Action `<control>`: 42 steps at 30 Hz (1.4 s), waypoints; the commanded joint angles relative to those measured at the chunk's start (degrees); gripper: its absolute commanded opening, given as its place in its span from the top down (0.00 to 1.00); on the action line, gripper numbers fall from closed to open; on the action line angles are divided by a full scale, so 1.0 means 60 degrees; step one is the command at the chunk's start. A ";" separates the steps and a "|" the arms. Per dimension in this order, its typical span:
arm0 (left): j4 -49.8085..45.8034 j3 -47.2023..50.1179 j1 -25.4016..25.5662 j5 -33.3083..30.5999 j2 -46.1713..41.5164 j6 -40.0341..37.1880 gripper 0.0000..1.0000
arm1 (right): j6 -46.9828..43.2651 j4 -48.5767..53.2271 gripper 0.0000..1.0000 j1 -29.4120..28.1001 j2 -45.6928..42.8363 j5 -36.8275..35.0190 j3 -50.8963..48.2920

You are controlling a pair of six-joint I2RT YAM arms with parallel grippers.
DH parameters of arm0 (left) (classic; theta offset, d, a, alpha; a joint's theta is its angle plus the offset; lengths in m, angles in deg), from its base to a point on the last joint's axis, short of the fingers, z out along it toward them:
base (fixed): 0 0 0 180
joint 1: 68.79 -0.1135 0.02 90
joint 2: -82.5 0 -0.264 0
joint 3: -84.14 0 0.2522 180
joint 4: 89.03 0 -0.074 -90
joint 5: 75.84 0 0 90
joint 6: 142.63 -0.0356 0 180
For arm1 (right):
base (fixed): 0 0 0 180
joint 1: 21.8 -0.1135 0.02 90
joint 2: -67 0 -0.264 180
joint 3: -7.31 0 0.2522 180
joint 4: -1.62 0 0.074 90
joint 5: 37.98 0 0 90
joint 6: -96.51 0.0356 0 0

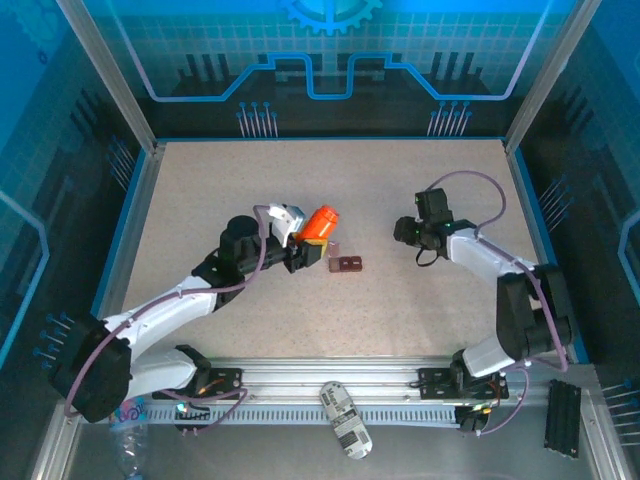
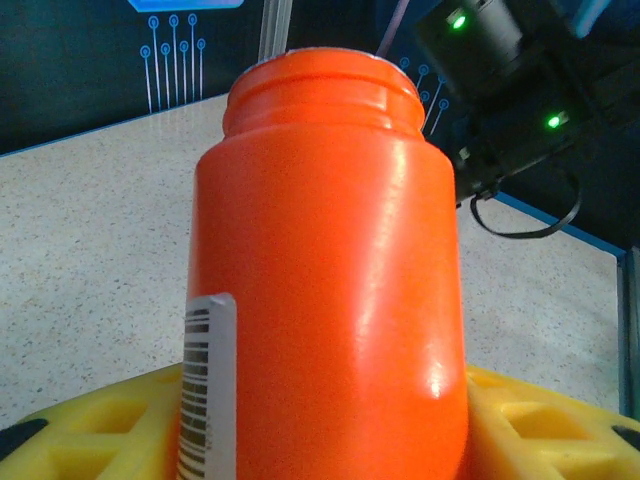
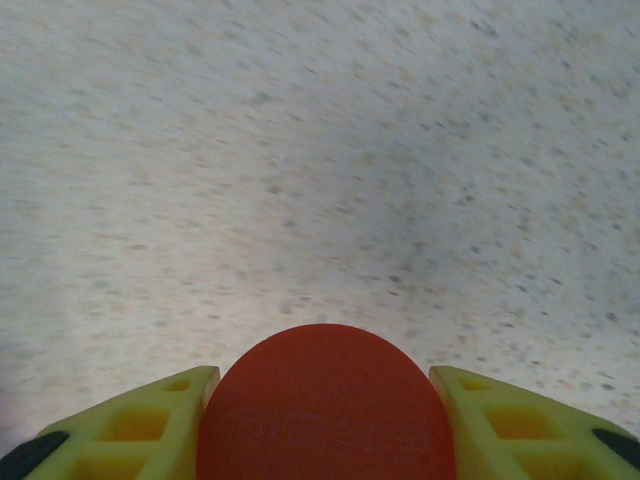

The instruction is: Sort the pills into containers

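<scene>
Near counter [image 1: 250, 180] centre, left tool [image 1: 308, 243] is gripping orange bottle [image 1: 322, 224], which is tilting toward the far right corner. Maroon three-cell box [image 1: 347, 264] is lying flat just beside the bottle, on its near-edge side. Right tool [image 3: 320, 425] is clamping a red cap [image 3: 322, 400], sitting toward the right edge, apart from the box.

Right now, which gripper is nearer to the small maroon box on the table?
Left. The left gripper, holding the orange bottle, is just left of the maroon box. The right gripper, holding a red round lid, is farther away on its right side.
</scene>
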 commanded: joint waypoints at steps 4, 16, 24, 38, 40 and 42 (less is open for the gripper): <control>-0.0016 0.0066 -0.0035 -0.0241 -0.0226 0.0250 1.00 | 0.0308 0.0501 0.55 0.0100 0.0919 -0.1506 0.0437; -0.0222 0.0097 -0.0039 -0.0412 -0.0472 0.0139 1.00 | 0.0658 0.1248 0.48 -0.0209 0.2267 -0.1221 0.0891; -0.0660 0.0011 -0.0040 -0.0576 -0.0642 0.0063 1.00 | 0.0489 0.1285 0.26 -0.0388 0.2416 -0.0904 0.1100; -0.2595 -0.0562 -0.0037 -0.1131 -0.1046 0.0089 1.00 | 0.0541 0.0321 0.12 -0.0361 -0.0108 0.0387 -0.0069; -0.2839 -0.0628 -0.0026 -0.1314 -0.1206 0.0069 1.00 | 0.0401 0.0262 0.12 -0.0349 -0.0436 0.0815 -0.0071; -0.3153 -0.0730 -0.0029 -0.1441 -0.1292 0.0061 1.00 | 0.0146 0.0297 0.13 -0.0370 -0.0642 0.1393 0.0019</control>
